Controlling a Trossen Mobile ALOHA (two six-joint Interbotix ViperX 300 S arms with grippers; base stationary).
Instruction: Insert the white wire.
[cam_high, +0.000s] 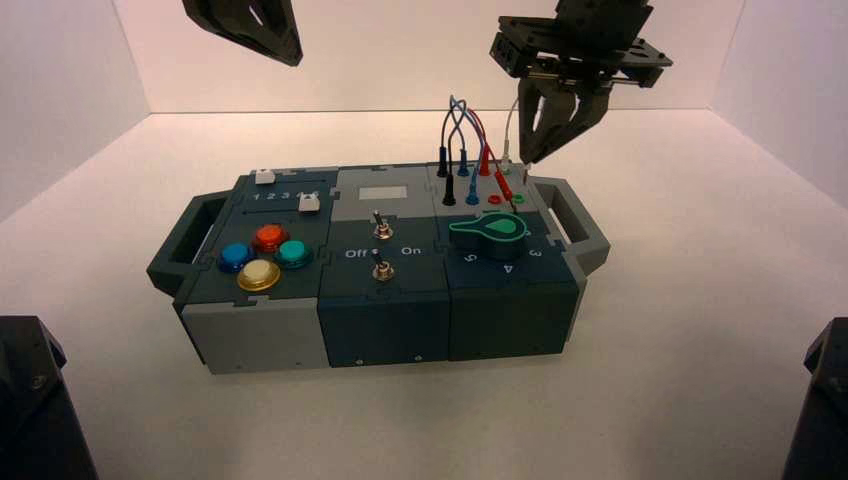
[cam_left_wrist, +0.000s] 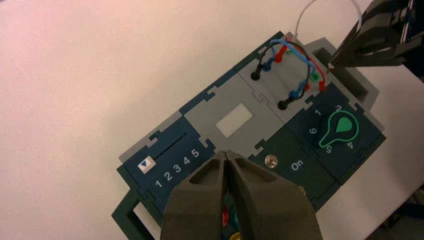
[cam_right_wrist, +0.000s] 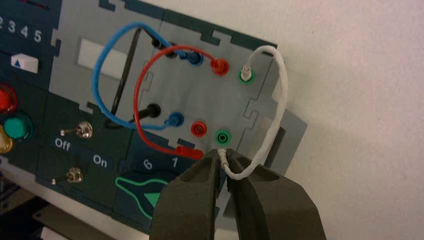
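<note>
The white wire (cam_right_wrist: 280, 98) arches over the box's right end. One of its plugs sits in the far green socket (cam_right_wrist: 246, 75). My right gripper (cam_right_wrist: 222, 154) is shut on the other white plug, whose tip is just short of the near green socket (cam_right_wrist: 223, 136), which is empty. In the high view the right gripper (cam_high: 530, 155) points down at the wire panel's right back corner, with the white wire (cam_high: 510, 125) beside it. My left gripper (cam_left_wrist: 227, 155) is shut on nothing and hangs high above the box's left part (cam_high: 285, 50).
Red (cam_right_wrist: 150, 90), blue (cam_right_wrist: 100, 75) and black wires arch over the same grey panel (cam_right_wrist: 205, 100). A green knob (cam_high: 487, 230), two toggle switches (cam_high: 380, 228), coloured buttons (cam_high: 262, 255) and a slider (cam_left_wrist: 146, 164) lie on the box, which has a handle (cam_high: 580, 215) at its right end.
</note>
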